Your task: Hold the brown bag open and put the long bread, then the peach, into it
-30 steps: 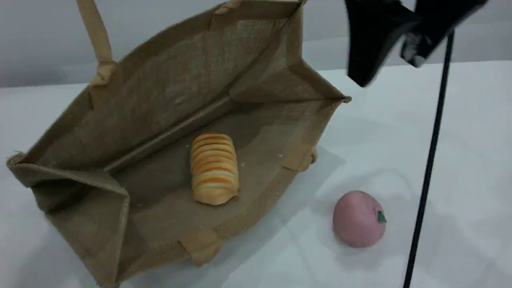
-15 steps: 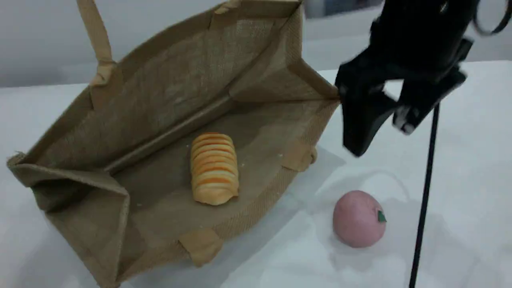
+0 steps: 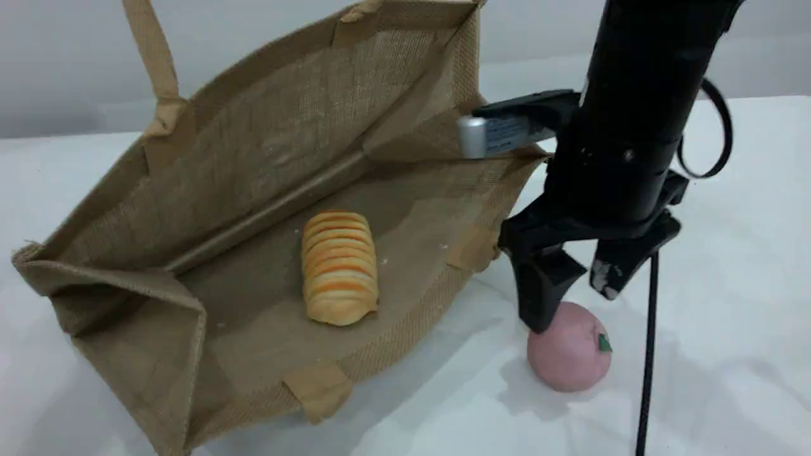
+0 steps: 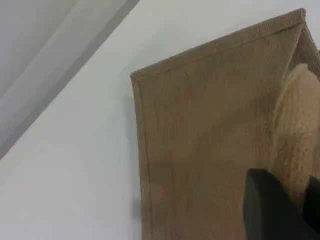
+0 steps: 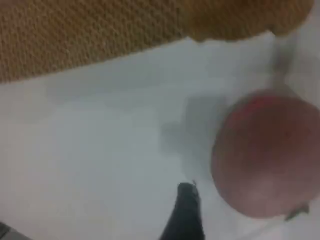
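The brown bag point(image 3: 209, 190) lies on its side with its mouth wide open towards the camera. Its upper handle point(image 3: 151, 54) is pulled taut out of the top edge. The long bread point(image 3: 339, 266) rests inside on the lower wall. To the bag's right, the pink peach point(image 3: 570, 354) sits on the table. My right gripper point(image 3: 573, 304) hangs open just above it, one finger touching or nearly touching its top left. In the right wrist view the peach point(image 5: 267, 155) lies beside my fingertip point(image 5: 186, 212). My left gripper point(image 4: 302, 205) is shut on the bag's light handle point(image 4: 299, 130).
A thin black cable point(image 3: 646, 361) hangs down at the right of the peach. The white table point(image 3: 728, 253) runs on to the right and front. The bag's lower handle patches point(image 3: 320, 389) lie at its near rim.
My right arm has come down from the top right to just over the peach, its jaws still open. Bag, bread and peach have stayed put.
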